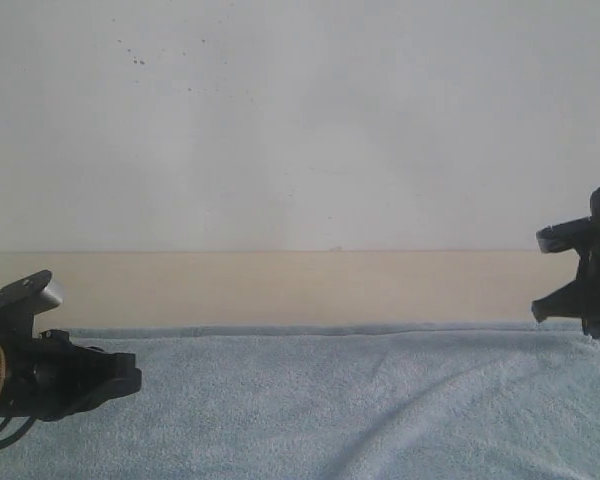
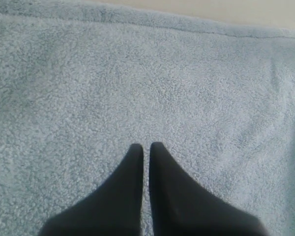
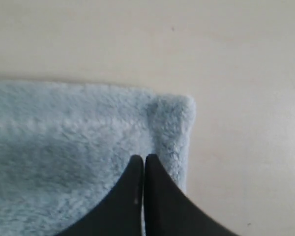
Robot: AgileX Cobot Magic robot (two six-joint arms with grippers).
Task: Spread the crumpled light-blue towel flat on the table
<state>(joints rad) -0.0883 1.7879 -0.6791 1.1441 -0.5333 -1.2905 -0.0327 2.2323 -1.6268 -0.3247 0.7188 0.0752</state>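
- Beige table (image 1: 280, 285) meets a white wall (image 1: 300, 120) behind your workspace.
- On your left, the left gripper (image 2: 144, 145) is over the towel (image 1: 330, 400), its jaws pressed together with no cloth between them.
- You see the towel spread across the table's near part, faintly creased.
- On your right, the right gripper (image 3: 144, 157) is over the towel's corner, jaws together too.

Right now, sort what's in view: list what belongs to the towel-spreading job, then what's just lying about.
Belongs to the job: the towel, lying mostly flat; the table under it; the left gripper, shut over the towel; the right gripper, shut at a towel corner.
Just there: the white wall behind; dark specks on it.
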